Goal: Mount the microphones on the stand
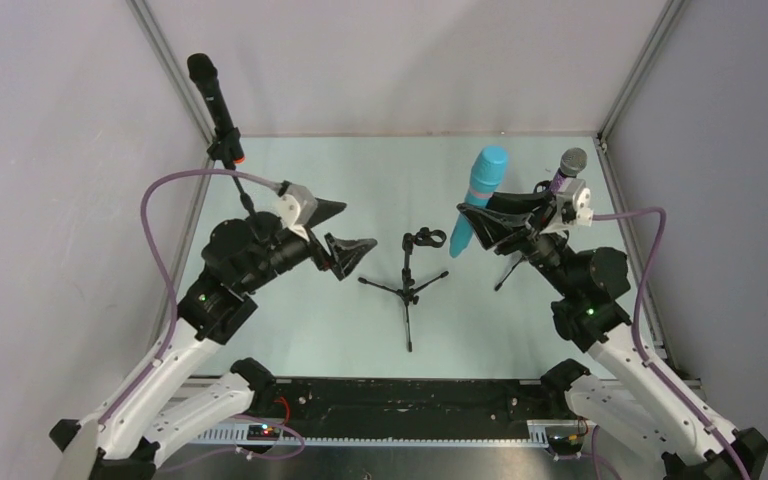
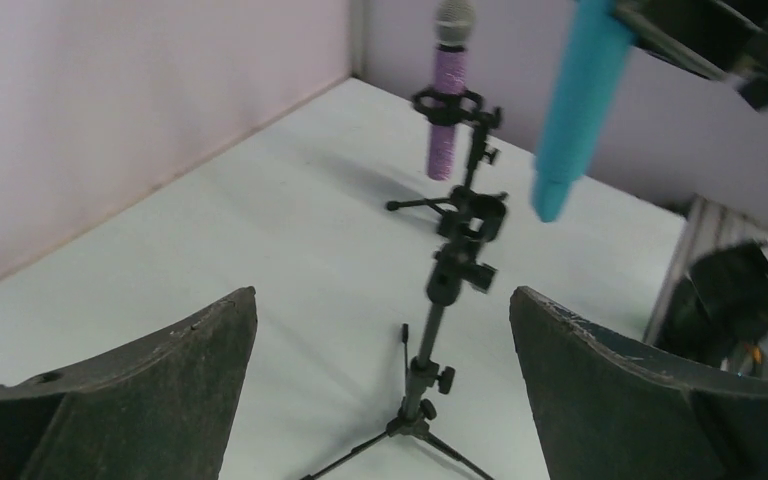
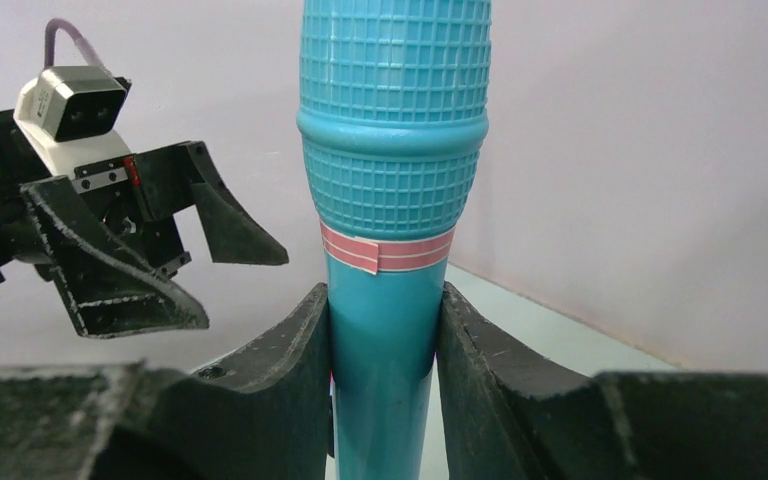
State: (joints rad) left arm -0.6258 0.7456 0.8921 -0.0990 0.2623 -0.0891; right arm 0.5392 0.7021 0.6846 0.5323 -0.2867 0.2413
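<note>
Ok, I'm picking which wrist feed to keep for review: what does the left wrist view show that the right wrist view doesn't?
Only the left wrist view: the empty stand and, behind it, the purple microphone clipped in a second stand. Only the right wrist view: the pink band on the turquoise microphone, held in the shut right tool, and the left arm's camera. Both: the turquoise microphone and the open left tool.

Turquoise microphone (image 3: 395, 150), grid-patterned, pink-banded
</note>
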